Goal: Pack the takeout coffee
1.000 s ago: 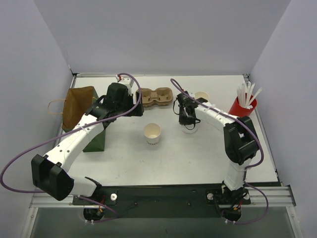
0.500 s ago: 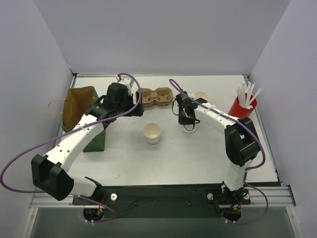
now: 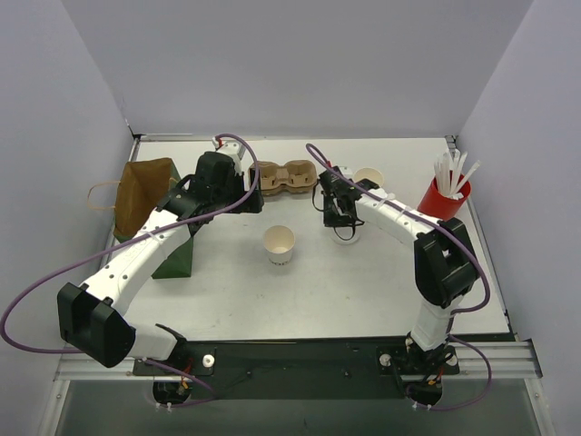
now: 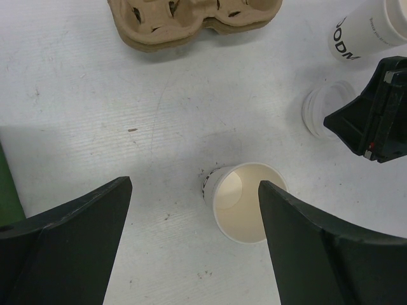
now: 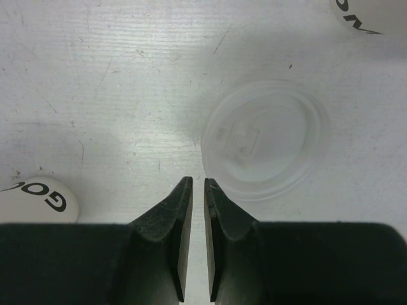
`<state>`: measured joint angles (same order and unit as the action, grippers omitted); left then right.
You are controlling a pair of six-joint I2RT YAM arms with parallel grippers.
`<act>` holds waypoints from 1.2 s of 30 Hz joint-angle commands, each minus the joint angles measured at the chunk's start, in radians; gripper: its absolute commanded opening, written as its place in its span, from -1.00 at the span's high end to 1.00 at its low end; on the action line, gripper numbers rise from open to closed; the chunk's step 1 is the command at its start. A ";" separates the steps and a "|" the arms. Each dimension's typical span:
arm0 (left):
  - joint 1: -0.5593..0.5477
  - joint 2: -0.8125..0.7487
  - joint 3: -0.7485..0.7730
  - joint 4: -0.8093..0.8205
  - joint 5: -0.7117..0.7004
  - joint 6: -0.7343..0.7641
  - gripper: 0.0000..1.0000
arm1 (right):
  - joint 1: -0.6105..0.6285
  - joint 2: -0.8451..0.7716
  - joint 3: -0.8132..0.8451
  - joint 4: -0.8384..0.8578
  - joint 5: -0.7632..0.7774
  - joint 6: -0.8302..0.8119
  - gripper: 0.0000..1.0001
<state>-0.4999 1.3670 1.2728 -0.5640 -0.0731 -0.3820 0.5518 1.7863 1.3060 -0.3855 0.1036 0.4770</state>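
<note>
The right claw (image 5: 198,184) hangs low over the desk (image 3: 381,282), its jaws drawn almost together with only a thin slit between them, and nothing is visibly gripped; the tips sit at the near-left rim of the lid (image 5: 266,140), one tip touching or just over that edge, though I cannot tell whether it pinches the rim. The lid lies flat on the desk between the two cups; the near cup (image 3: 280,243) stands upright and uncovered at mid-desk, and the far cup (image 3: 369,176) stands just right of the carrier (image 3: 288,176), its mouth looking open from above. The left claw (image 4: 191,197) hovers high to the left of the near cup with its jaws spread wide, holding nothing.

The likely step is getting hold of the lid, so the risks gather there. A thin lid flat on the desk gives little to bite on; tips this close together may skid off the rim and shove the lid away to the right, or press down and buckle it; a grip on the very edge may let it tilt or drop when lifted. The near cup is light and empty; a low pass by either arm could tip it over.
</note>
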 commanded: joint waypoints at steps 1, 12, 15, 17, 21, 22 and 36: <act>0.009 -0.023 -0.003 0.053 0.001 -0.008 -0.84 | 0.005 0.031 0.038 -0.029 0.005 -0.008 0.80; 0.009 -0.026 -0.006 0.055 -0.002 -0.009 -0.84 | 0.005 0.067 0.035 -0.029 0.016 -0.006 0.80; 0.009 -0.026 -0.007 0.053 -0.002 -0.008 -0.84 | 0.002 0.070 0.035 -0.027 0.019 -0.006 0.80; 0.009 -0.025 -0.006 0.055 -0.002 -0.009 -0.84 | 0.000 0.071 0.032 -0.026 0.018 -0.006 0.80; 0.009 -0.028 -0.006 0.053 -0.002 -0.009 -0.84 | -0.003 0.079 0.030 -0.024 0.013 -0.008 0.80; 0.009 -0.026 -0.007 0.053 -0.002 -0.009 -0.84 | -0.003 0.078 0.029 -0.023 0.015 -0.006 0.80; 0.009 -0.025 -0.009 0.053 -0.005 -0.011 -0.84 | -0.012 0.070 0.022 -0.021 0.019 -0.003 1.00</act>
<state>-0.4999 1.3670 1.2625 -0.5575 -0.0734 -0.3847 0.5488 1.8599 1.3159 -0.3855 0.1028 0.4728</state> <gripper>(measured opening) 0.920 0.005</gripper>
